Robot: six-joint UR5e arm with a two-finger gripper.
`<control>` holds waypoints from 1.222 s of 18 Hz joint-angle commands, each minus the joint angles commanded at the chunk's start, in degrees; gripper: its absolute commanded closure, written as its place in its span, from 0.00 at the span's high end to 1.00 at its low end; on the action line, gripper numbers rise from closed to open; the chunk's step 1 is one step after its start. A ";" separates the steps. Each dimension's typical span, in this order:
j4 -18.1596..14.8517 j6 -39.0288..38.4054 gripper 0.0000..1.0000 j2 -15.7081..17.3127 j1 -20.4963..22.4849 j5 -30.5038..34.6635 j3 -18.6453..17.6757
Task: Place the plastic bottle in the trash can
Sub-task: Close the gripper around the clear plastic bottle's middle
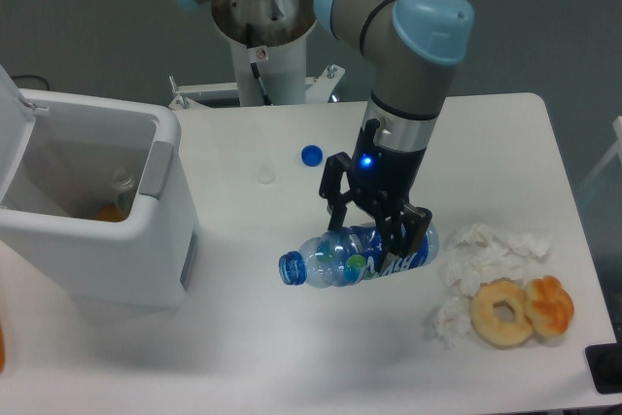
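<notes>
One gripper (pixel 374 230) straddling plastic bottle (pixel 355 256) — contact unclear

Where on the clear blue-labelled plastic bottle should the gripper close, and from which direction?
Grip the clear blue-labelled plastic bottle across its labelled midsection, coming from straight above. It lies on its side, neck toward the white trash can, so its round body fits between the fingers; the gripper is already there.

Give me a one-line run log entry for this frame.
phase: grasp | hand: around plastic bottle, closure unclear | bottle: on its side above table | trash can: lid open, bottle not in yet
</notes>
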 joint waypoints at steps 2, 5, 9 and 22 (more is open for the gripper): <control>0.00 -0.09 0.84 0.00 -0.09 -0.09 0.00; 0.00 -1.49 0.84 0.00 -0.18 -0.26 0.70; 0.52 -5.26 0.84 0.00 0.00 -3.50 1.76; 4.83 -19.94 0.83 2.54 -0.52 -12.48 1.15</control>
